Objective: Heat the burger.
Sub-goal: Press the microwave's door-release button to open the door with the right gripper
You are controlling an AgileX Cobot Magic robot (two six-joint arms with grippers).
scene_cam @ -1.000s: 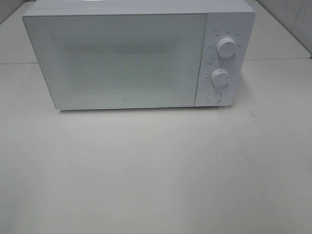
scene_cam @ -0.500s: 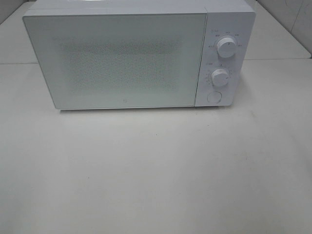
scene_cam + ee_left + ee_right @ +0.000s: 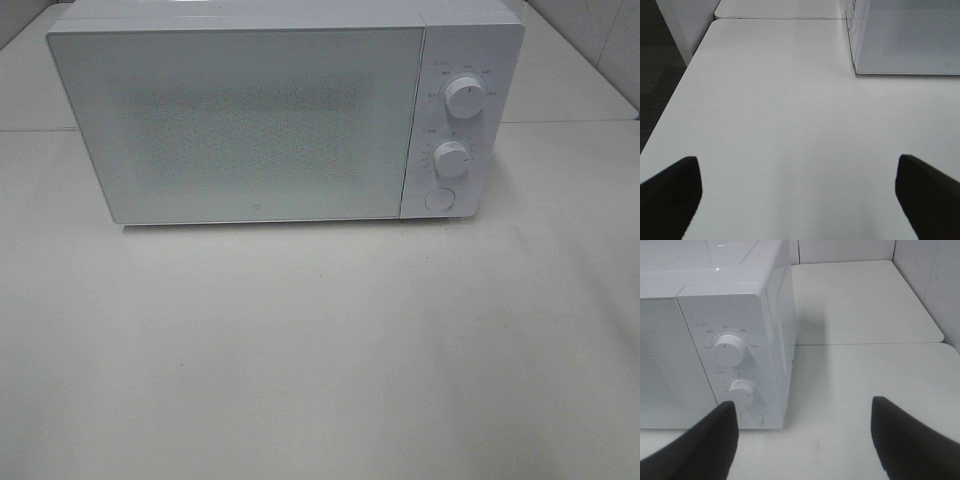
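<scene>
While both my tools hung above the flat white worktop (image 3: 320,350), my left tool (image 3: 797,167) stood wide apart with nothing between its dark fingers, and my right tool (image 3: 804,407) gaped empty too. The worktop ran broad before the boxy white microwave (image 3: 240,120), whose door was shut. To the outer side of my left tool its edge dropped to dark floor (image 3: 655,75). My right tool sat near the lower round white knob (image 3: 742,390). I could not tell where the burger lay.
</scene>
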